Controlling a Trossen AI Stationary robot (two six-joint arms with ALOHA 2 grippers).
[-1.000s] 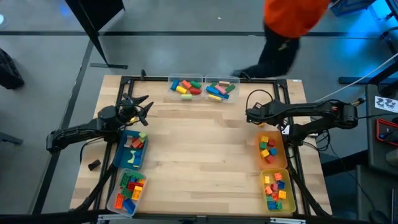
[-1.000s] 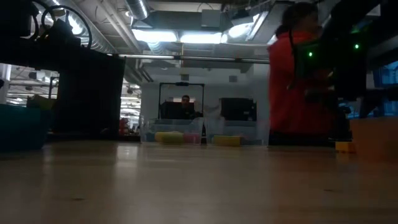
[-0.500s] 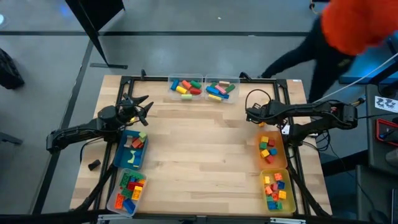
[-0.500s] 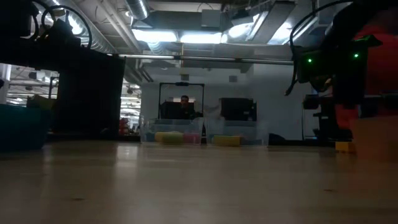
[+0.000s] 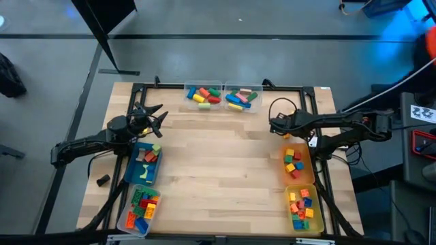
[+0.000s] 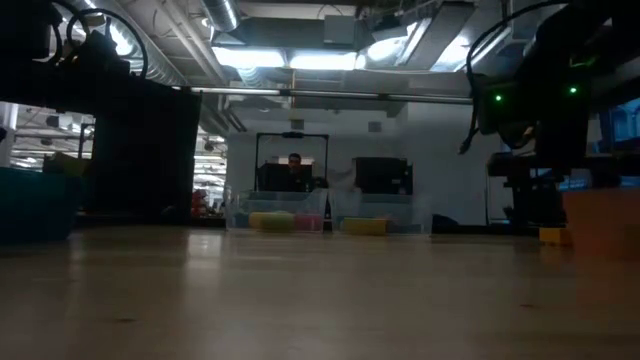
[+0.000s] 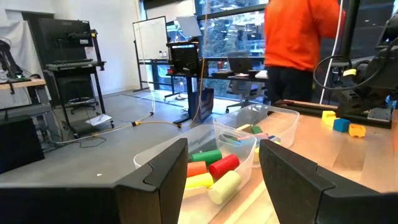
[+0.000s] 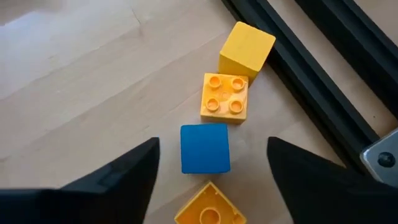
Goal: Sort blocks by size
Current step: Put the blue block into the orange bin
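Three loose blocks lie in a row on the wood by the table's right rail: a plain yellow cube [image 8: 245, 48], a yellow studded brick [image 8: 225, 96] and a blue cube [image 8: 204, 148], with another yellow studded brick [image 8: 208, 210] nearer my wrist. My right gripper [image 8: 212, 149] [image 5: 276, 126] hangs open above them, pointing steeply down, one finger on each side of the blue cube and touching nothing. My left gripper [image 7: 224, 149] [image 5: 155, 114] waits open and level at the table's left, facing the far bins.
Two clear bins [image 5: 204, 95] [image 5: 242, 97] of longer blocks stand at the far edge. A blue bin [image 5: 143, 165] and a clear bin [image 5: 139, 208] sit at the left, an orange bin and a yellow bin at the right. A black frame rail [image 8: 298, 56] runs beside the loose blocks. A person in orange [image 7: 301, 37] stands beyond the table.
The person in orange has walked from behind the table's far edge off to the right. Both arms have kept their places.
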